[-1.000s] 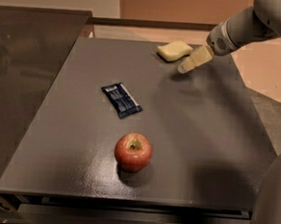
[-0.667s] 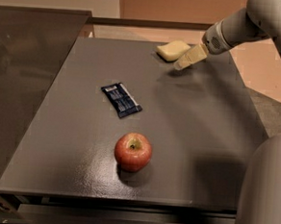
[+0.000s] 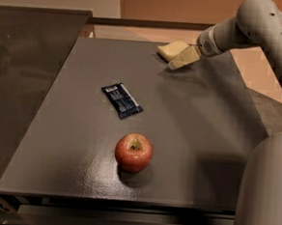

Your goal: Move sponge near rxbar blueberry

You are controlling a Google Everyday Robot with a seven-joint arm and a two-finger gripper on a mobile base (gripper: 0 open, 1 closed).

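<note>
The pale yellow sponge (image 3: 170,49) lies at the far edge of the dark grey table (image 3: 203,119), right of centre. My gripper (image 3: 180,62) hangs on the arm coming in from the upper right, its cream fingers right beside the sponge on its near right side, low over the table. The rxbar blueberry (image 3: 122,99), a dark navy wrapper with white print at its far end, lies flat near the table's middle, well to the near left of the sponge.
A red apple (image 3: 134,152) stands on the table near the front, close to the bar. The robot's arm (image 3: 263,26) crosses the upper right and its pale body (image 3: 266,191) fills the lower right. A dark counter (image 3: 28,68) adjoins on the left.
The gripper has moved left and slightly farther back, closing in on the sponge's side. The sponge, bar and apple have not moved.
</note>
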